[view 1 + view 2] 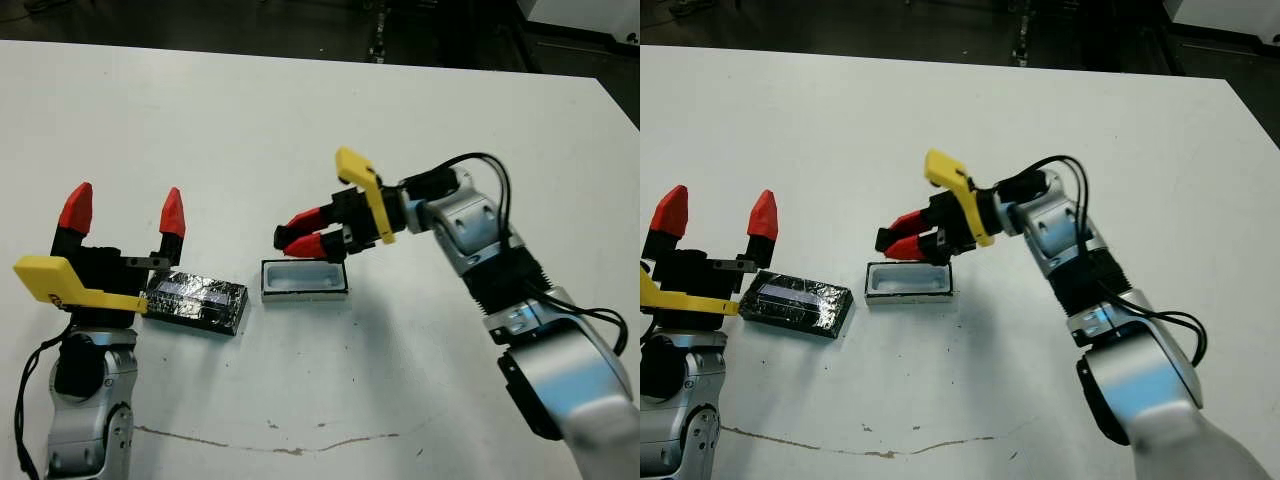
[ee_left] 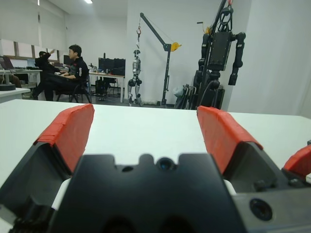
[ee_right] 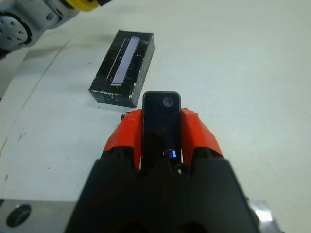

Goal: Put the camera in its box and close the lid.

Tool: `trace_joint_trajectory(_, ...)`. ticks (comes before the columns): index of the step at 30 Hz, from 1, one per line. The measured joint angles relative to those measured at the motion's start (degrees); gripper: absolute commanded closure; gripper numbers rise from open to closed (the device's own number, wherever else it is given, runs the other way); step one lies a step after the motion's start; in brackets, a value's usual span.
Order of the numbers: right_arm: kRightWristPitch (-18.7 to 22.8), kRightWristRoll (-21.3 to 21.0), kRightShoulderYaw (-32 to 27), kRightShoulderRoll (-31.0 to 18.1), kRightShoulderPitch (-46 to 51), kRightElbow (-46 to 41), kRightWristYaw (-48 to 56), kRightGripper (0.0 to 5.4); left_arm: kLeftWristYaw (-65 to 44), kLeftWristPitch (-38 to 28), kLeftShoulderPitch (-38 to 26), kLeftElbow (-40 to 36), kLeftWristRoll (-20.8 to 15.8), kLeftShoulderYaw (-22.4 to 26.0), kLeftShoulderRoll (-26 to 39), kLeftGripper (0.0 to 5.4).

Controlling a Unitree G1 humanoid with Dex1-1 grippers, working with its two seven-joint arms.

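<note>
— What is on the white desk (image 1: 300, 110), and where?

— Near the middle sits the box (image 1: 304, 279), a small shallow rectangular tray with a white inside and a thin dark rim, open on top. At its nine o'clock, a short gap away, lies the lid (image 1: 196, 300), a flat black speckled slab with a pale stripe, resting flat and slightly askew.

— And the camera?

— The small black oblong camera (image 3: 161, 125) with rounded ends is pinched between the two red-tipped fingers of the right gripper (image 1: 305, 232) — the fingers are closed tight against its long sides, and its end pokes out past the fingertips (image 3: 124, 135). The right arm reaches in from three o'clock, holding the camera above the box's far edge, at about twelve o'clock of the tray. It is not inside the box.

— What is the left gripper doing?

— The left gripper (image 1: 125, 212) stands at the lid's nine o'clock, its red fingers spread wide and pointing up, holding nothing. Its black body is just beside the lid's near end; I cannot tell whether they touch.

— Anything beyond the desk?

— Two seated people (image 2: 63, 73) at far desks.
</note>
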Motion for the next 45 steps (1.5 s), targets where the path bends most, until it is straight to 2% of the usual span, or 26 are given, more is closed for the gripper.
trace_joint_trajectory(19,-2.3,-1.96,1.2,1.75,1.38,1.42,-0.5,3.71,-0.84,-0.43,0.0,0.2,-0.12,-0.24,-0.03,0.0)
trace_joint_trajectory(45,-0.66,-2.67,1.77,0.46,5.31,-2.43,-1.61,3.71,-0.88,-0.42,0.03,0.17,-0.1,-0.93,-0.02,0.0)
